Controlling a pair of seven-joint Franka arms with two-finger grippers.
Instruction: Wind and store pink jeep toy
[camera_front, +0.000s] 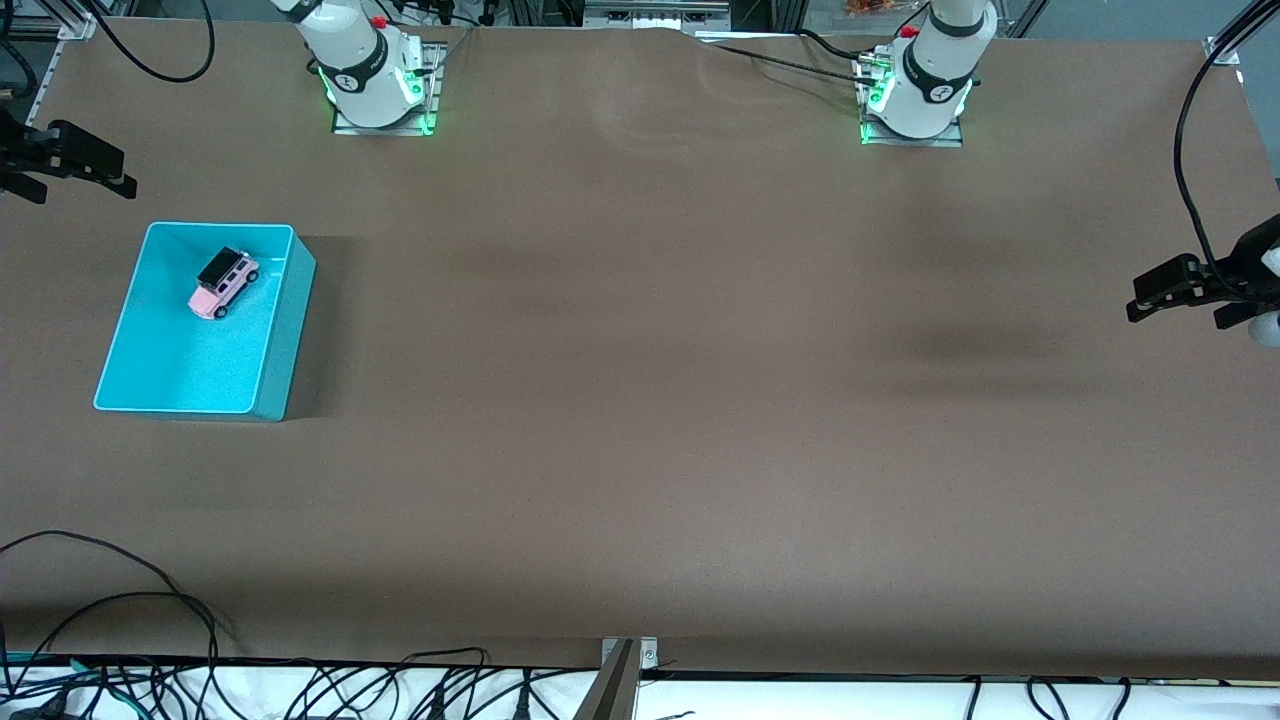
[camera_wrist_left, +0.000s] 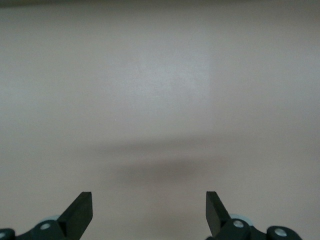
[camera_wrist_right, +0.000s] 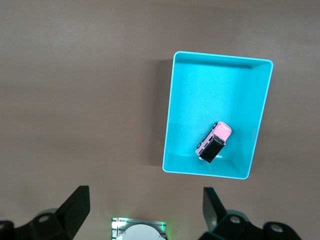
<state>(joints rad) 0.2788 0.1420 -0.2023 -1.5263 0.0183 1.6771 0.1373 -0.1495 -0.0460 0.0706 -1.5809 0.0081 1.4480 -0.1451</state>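
We see the boxy pink jeep toy (camera_front: 223, 284) inside a glossy rectangular teal bin (camera_front: 285, 330); left gripper (camera_wrist_left: 149, 212) and right gripper (camera_wrist_right: 145, 210) hang released above the matte brown worktop (camera_front: 640, 400).

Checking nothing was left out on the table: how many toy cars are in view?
1: the pink jeep toy lies in the teal bin at the right arm's end of the table. No other shows.

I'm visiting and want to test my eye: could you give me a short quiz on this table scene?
1. True or false: the pink jeep toy lies in the teal bin.
2. Toward which arm's end of the table does the bin stand?
3. The left tool is: A) shut on the jeep, B) open over bare table, C) inside the bin.

Key: 1 true; 2 the right arm's end; 3 B. The right tool, also open, holds nothing.
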